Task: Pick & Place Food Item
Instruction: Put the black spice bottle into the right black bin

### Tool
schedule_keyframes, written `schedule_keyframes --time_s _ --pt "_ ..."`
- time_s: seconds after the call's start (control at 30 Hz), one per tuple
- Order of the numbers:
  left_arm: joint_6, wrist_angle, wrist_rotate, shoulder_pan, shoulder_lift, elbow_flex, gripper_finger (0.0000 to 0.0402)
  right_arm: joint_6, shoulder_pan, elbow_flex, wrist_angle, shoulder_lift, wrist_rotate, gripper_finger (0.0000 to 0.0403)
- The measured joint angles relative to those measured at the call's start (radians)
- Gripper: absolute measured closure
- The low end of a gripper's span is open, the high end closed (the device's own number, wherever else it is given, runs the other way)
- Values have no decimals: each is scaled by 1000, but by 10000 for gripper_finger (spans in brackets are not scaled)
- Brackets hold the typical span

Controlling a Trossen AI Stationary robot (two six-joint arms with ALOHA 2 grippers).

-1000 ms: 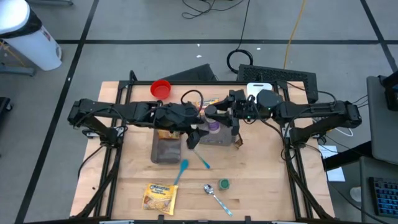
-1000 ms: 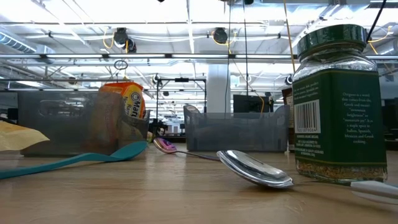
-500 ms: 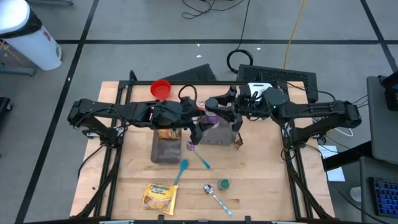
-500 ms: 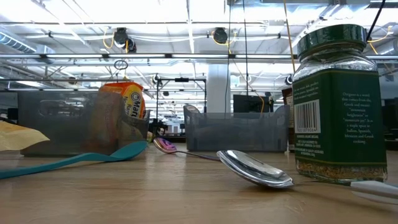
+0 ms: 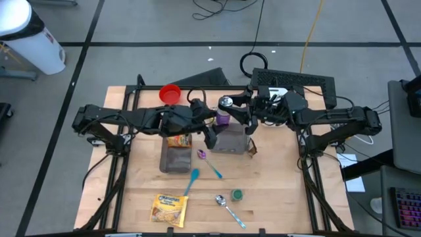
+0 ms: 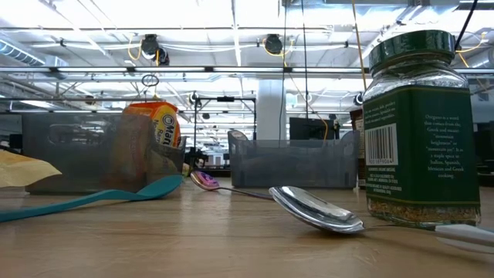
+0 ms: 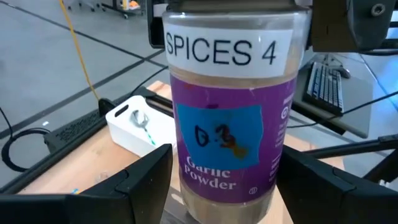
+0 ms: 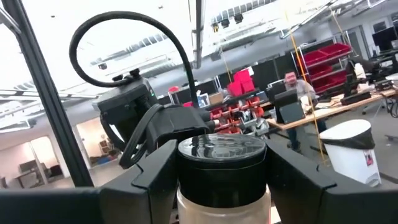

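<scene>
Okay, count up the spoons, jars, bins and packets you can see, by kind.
Spoons: 4 (teal spoon, purple spoon, two metal spoons)
Jars: 2 (garlic jar, green-lid jar)
Bins: 2 (left bin, right bin)
Packets: 2 (orange packet, yellow packet)
Total: 10

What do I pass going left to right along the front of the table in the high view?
Yellow food packet → teal spoon → metal spoon → green-lidded jar.
</scene>
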Motion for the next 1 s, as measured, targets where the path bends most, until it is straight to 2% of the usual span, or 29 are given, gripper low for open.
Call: schedule_keyframes --time_s 0.33,0.9,1.0 --pt "13 59 -14 18 1 0 133 -13 0 0 58 0 10 206" --pt "14 54 -15 23 1 0 133 -16 0 0 93 0 19 206" --pt "13 45 -15 23 1 0 143 -16 0 0 98 0 19 206"
